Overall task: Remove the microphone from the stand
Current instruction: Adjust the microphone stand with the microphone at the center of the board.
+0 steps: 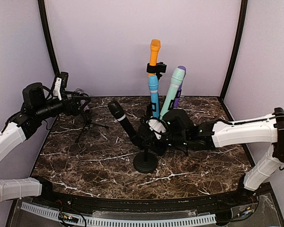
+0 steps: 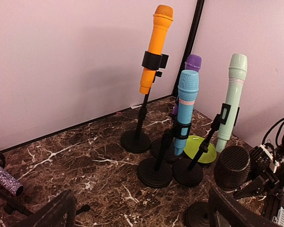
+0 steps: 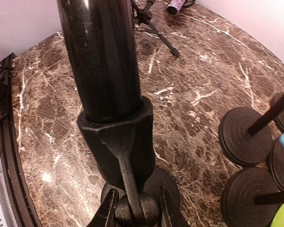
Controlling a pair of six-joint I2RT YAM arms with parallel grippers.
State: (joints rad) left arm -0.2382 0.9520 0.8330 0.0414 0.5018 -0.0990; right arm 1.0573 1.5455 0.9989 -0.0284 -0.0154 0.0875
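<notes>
We note right gripper (image 3: 137, 208) clamped on black stand (image 1: 145, 164) just under black microphone (image 3: 102, 56); left gripper (image 1: 80, 102) spread wide, well left of stand.

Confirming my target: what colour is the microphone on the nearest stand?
Black microphone; right wrist view shows it best.

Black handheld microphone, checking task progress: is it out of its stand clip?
No, the black handheld microphone sits inside the black plastic stand clip.

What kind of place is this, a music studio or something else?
Probably a robot test booth, not a studio: plain lilac walls enclose a marble-patterned table, two robot arms sit at its edge, and brightly coloured microphones cluster on stands.
</notes>
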